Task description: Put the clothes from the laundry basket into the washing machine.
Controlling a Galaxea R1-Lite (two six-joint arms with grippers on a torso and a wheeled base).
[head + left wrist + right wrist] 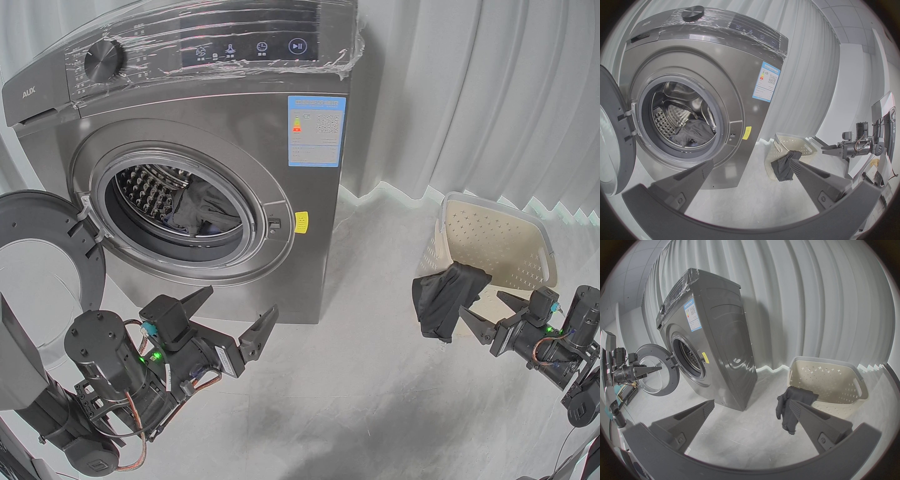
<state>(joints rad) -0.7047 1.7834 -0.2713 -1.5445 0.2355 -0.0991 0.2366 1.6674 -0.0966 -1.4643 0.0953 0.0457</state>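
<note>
Dark garment (447, 297) is hanging over the laundry basket (494, 206) rim, half outside, right tool (480, 301) hovering open just beside it, left tool (242, 299) sitting open by the washing machine (250, 125), so a shallow pinch is likely risking a slip onto the floor.

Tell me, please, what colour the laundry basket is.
The laundry basket is cream; right wrist view best.

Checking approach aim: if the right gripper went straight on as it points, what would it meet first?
Probably the dark garment draped over the laundry basket rim, just ahead of the open right gripper; depth is unclear.
</note>
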